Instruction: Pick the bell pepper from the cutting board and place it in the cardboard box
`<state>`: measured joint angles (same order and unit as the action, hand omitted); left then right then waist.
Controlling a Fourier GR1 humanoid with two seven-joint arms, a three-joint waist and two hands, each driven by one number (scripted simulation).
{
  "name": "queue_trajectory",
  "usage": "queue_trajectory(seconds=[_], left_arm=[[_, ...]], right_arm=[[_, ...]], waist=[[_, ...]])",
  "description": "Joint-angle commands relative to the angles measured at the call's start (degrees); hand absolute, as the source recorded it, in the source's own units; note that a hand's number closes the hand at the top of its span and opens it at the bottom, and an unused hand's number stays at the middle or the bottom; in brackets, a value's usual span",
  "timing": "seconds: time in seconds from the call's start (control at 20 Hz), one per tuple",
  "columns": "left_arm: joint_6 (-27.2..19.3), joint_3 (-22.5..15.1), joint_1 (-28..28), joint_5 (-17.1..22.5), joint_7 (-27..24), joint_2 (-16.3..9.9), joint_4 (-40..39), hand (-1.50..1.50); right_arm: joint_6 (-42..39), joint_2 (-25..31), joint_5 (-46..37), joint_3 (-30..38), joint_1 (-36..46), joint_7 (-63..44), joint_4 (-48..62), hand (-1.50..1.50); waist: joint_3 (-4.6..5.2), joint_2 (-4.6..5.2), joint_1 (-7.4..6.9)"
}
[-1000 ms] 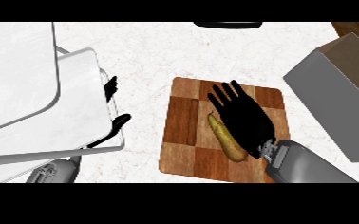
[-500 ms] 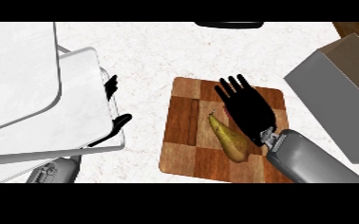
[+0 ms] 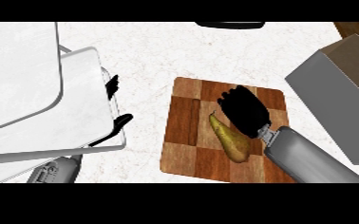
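Below us, the counter (image 3: 182, 52) is the largest thing, pale and marbled, and it fills most of the view. At the left, big white slabs (image 3: 42, 109) lie over it, one on top of another, and they hide most of our left arm; only the grey forearm (image 3: 52, 173) shows at the lower edge. The box (image 3: 326, 95) comes next, at the right edge: we see a grey wall of it and a brown corner above, and it stands just beside the board, not touching it as far as we can tell. The board (image 3: 186, 133) lies in the middle, made of wooden squares in light and dark brown. Our right forearm (image 3: 305, 159) enters from the lower right corner and crosses the board's right part. The right hand (image 3: 245, 114) is over the board with its fingers curled in at the tips; it holds nothing, and it is just beside the pepper, at its upper right side. The pepper (image 3: 231, 140), which looks long and yellow-green with a narrow upper end, lies on the board, at its middle and lower part, well apart from the box. Of the left hand (image 3: 120, 121) only dark finger parts show past the slab's edge, so we cannot tell how it is. At the top edge we see a dark object (image 3: 230, 24), only in part.
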<state>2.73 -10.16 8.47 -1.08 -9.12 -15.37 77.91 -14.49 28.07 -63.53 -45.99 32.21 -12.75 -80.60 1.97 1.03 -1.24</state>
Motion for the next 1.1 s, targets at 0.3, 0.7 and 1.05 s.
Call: queue_trajectory(seconds=[0.3,0.7,1.05], left_arm=[[1.0,1.4,4.3,-2.2,1.2,-3.6,5.5,0.00],[2.3,2.6,4.9,-0.9,0.9,-3.7,5.3,0.00],[1.6,3.2,5.3,-2.3,1.9,-3.3,5.1,0.00]], right_arm=[[10.0,-1.7,-4.8,-1.7,1.4,5.1,-1.8,1.50],[11.4,-15.4,10.9,18.5,1.0,-9.2,7.1,1.50],[9.2,-14.2,7.6,20.8,8.0,-13.7,0.3,1.50]], waist=[[-2.05,-1.39,0.66],[-2.11,-1.02,0.30],[-1.99,-1.65,1.37]])
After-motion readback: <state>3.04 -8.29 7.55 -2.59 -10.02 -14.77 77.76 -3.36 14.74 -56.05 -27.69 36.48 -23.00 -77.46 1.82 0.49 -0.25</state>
